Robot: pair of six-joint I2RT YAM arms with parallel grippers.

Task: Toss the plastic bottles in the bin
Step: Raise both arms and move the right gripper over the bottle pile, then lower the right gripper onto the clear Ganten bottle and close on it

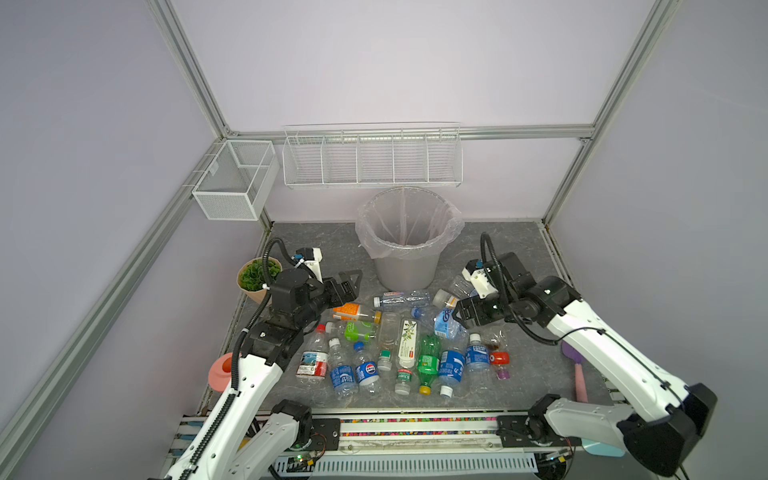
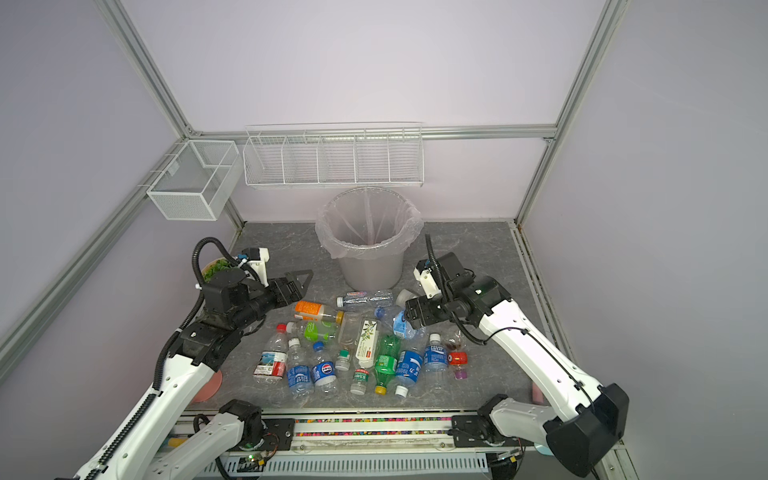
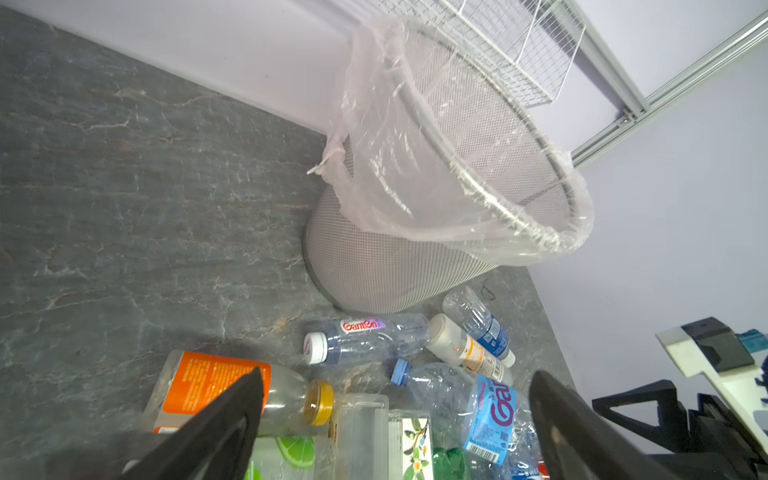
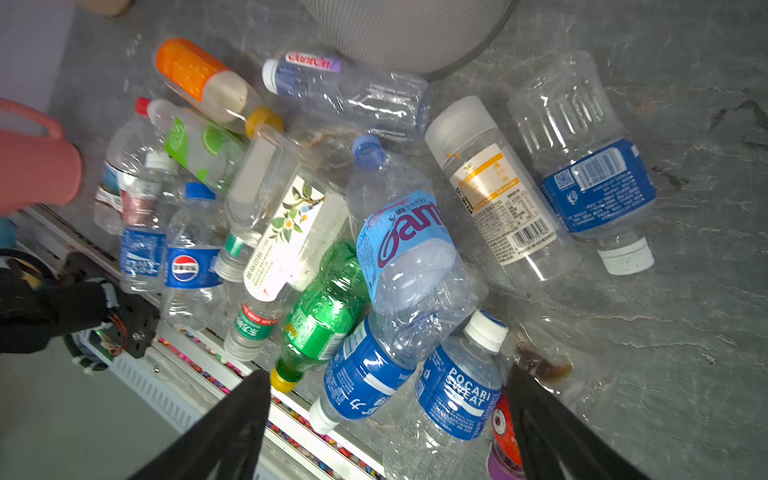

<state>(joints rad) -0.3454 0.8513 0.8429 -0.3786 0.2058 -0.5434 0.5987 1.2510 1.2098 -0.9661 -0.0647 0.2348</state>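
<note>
In both top views, the plant pot at centre left and the pink watering can at lower left are partly hidden by the left arm. In the right wrist view, the bin is cut off above its base.

Lilac walls, grey marbled tabletop

The left arm and right arm have white shells, black joints and black ribbed cable hoses. The left tool and right tool carry black triangular fingers.
</note>
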